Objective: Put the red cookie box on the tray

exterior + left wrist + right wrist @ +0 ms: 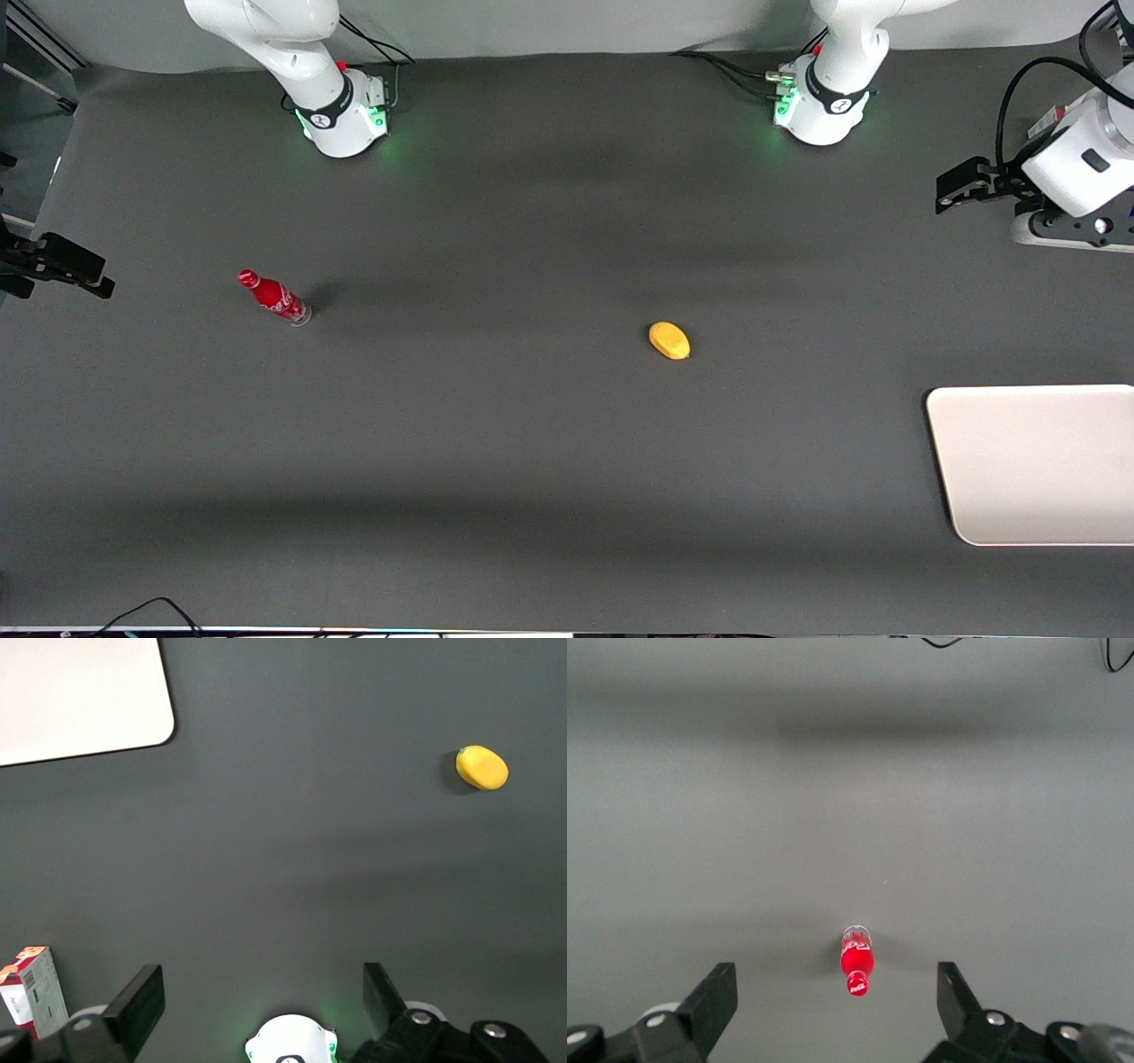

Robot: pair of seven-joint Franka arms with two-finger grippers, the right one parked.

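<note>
The slim dark-red cardboard cookie box (34, 990) stands on the dark grey bench (496, 443) just beside the left arm's black two-finger hand (261, 985), at the working arm's end. Only its grey-white printed panel and orange-red end show. The hand hovers in the upper corner of the front frame, fingers wide apart and holding nothing.

The step in hand looks like the reach for the box. It would go best with the hand shifted sideways until the box sits between the fingers, then closed across the narrow faces (cardboard dents easily).

The large off-white rectangular tray (1036, 465) lies bare in the lower corner at the same end. The box's print is too small to read. The small red cola bottle (275, 298) carries white script, seemingly Coca-Cola's.
</note>
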